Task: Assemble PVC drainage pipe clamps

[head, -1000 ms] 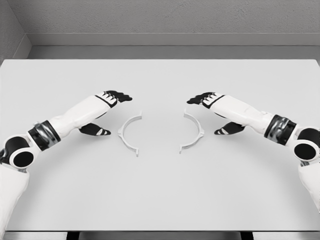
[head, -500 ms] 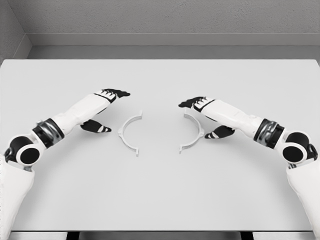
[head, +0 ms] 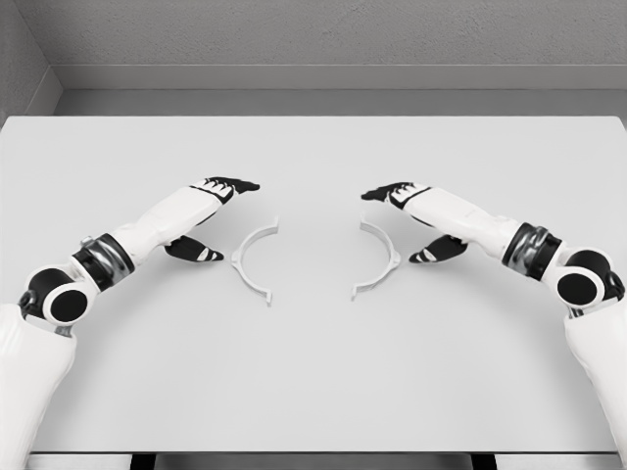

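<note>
Two white half-ring clamp pieces lie flat on the table (head: 313,372), their open sides facing each other with a gap between. The left clamp half (head: 250,259) curves like a "(" and the right clamp half (head: 380,259) like a ")". My left hand (head: 217,211) hovers just left of and behind the left half, fingers spread, thumb low near the table, holding nothing. On the other side my right hand (head: 411,213) sits just right of and behind the right half, fingers likewise spread and empty. Neither hand touches a clamp piece.
The grey table fills most of the view, with a wall behind its far edge (head: 313,117). Both white forearms angle in from the lower corners.
The right hand drew back slightly to the right, away from the right half. The left hand shifted a little toward the left half. Neither clamp piece has moved.
</note>
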Controlling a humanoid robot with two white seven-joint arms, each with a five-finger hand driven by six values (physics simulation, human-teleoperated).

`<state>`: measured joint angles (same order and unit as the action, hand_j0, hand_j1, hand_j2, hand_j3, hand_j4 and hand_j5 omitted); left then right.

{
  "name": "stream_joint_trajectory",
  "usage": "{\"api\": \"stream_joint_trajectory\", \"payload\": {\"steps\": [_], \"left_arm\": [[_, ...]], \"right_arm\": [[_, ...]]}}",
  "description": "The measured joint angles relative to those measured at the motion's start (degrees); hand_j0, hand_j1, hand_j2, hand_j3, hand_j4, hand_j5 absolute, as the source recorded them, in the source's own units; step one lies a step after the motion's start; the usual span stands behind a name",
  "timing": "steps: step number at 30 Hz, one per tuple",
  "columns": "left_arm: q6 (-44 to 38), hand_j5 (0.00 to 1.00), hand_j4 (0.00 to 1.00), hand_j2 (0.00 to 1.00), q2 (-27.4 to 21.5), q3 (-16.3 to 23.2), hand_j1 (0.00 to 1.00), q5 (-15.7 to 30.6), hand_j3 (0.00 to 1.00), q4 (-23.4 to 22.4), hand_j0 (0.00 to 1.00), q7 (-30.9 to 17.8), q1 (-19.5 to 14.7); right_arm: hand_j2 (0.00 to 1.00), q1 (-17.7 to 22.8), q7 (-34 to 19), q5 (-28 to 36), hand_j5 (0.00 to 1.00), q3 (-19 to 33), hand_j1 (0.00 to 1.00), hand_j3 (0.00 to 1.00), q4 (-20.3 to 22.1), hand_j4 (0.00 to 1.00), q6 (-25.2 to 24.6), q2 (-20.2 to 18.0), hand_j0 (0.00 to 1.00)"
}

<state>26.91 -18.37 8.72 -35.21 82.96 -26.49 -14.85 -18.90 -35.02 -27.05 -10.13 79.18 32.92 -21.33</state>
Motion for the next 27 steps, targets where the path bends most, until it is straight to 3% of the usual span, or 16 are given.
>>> {"api": "stream_joint_trajectory", "payload": {"steps": [8, 27], "left_arm": [[-0.3, 1.00, 1.00, 1.00, 0.7, 0.6, 1.00, -0.1, 1.00, 0.0, 1.00, 0.0, 0.0], [-0.3, 1.00, 1.00, 1.00, 1.8, 1.7, 1.00, -0.1, 1.00, 0.5, 1.00, 0.1, 0.0]], "right_arm": [[1.00, -0.1, 0.0, -0.5, 1.00, 0.0, 1.00, 1.00, -1.7, 1.00, -0.1, 0.1, 1.00], [1.00, -0.4, 0.0, -0.5, 1.00, -0.3, 1.00, 1.00, -1.4, 1.00, -0.1, 1.5, 1.00]]}}
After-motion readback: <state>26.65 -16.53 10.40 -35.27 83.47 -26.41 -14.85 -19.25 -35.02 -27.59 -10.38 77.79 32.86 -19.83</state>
